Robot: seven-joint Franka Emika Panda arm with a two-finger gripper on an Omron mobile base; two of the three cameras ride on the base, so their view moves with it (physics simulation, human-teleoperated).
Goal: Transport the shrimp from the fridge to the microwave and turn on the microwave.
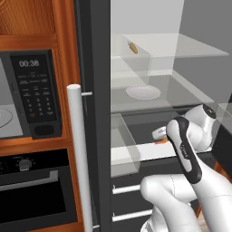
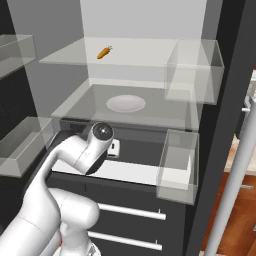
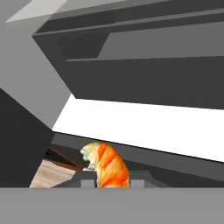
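1. Currently the gripper [image 3: 107,183] pinches the shrimp [image 3: 106,165] between its tips, at the fridge [image 1: 97,68] drawer level.
2. Pickup looks done; carrying to the microwave [image 1: 29,93], placing it, and starting it remain.
3. Shrimp's curled long axis runs up from the fingertips, its pale end tilting left in the hand view.

We are in a kitchen: an open fridge [image 1: 149,81] with glass shelves stands beside wood cabinetry holding a built-in microwave [image 1: 31,90] (its keypad lit) above a black oven [image 1: 36,190].
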